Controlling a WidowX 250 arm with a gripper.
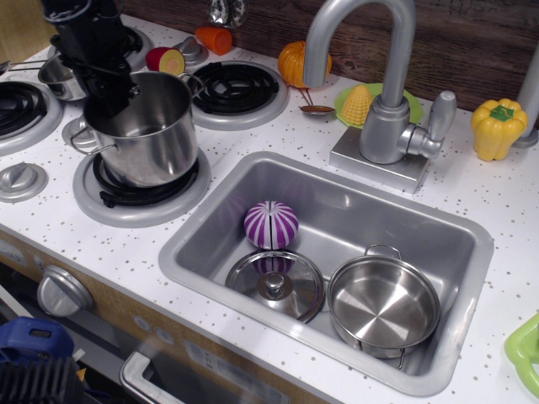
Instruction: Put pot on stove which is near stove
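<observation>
The tall shiny steel pot [147, 135] stands upright over the front black coil stove [139, 195] beside the sink; whether its base touches the coil I cannot tell. My black gripper [101, 80] comes down from the upper left and is shut on the pot's rim at its left back edge. The pot covers most of the coil. Another coil stove [236, 88] lies bare behind it, and one more [17, 109] shows at the left edge.
A steel sink [472, 252] holds a shallow pan [383, 303], a lid [275, 284] and a purple striped ball [271, 224]. A faucet [379, 93] stands behind. Grey knobs [21, 179], a small pan [50, 74] and toy vegetables [498, 126] lie around.
</observation>
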